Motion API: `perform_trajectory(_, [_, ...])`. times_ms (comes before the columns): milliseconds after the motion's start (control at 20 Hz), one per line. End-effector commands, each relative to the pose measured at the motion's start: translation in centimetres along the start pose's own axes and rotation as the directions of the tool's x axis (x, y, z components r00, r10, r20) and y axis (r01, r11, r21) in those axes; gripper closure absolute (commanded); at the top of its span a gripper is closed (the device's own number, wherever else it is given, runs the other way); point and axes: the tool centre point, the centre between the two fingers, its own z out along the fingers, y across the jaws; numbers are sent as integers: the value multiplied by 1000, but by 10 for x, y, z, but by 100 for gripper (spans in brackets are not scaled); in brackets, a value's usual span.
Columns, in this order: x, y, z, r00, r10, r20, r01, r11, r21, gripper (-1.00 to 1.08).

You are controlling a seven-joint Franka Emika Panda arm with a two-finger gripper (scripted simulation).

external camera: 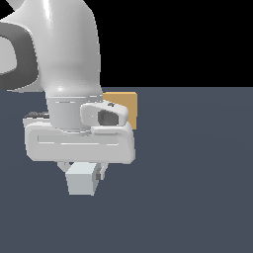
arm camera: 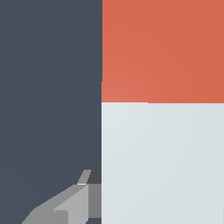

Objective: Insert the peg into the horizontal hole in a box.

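In the exterior view my gripper point(external camera: 83, 173) hangs low over the floor, shut on the peg point(external camera: 81, 181), whose pale grey-white end faces the camera. Up close in the wrist view, the peg point(arm camera: 162, 157) shows its pale length and its orange-red end point(arm camera: 162, 48), with one grey finger point(arm camera: 74, 205) pressed against its side. The tan box point(external camera: 127, 106) stands behind the arm, mostly covered by the wrist, with only its upper corner showing. Its hole is hidden.
The big white arm link point(external camera: 59, 44) fills the exterior view's upper left. A dark blue-grey floor point(external camera: 197, 173) spreads around the gripper and the box.
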Motion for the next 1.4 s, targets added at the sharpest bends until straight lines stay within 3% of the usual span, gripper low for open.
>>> perform_trajectory(0, [0,0,1,1000,0,0,0,1000,0,108])
perform_trajectory(450, [1,1,0,1000,0,0,0,1000,-1,108])
perform_trajectory(700, [19,4,-3,1000,-5,0,5,1000,-1,108])
perform_trajectory(950, [57,12,-10,1000,-15,0,15,1000,-1,108])
perform_trajectory(1350, [147,29,-26,999,-39,1,39,999,0,108])
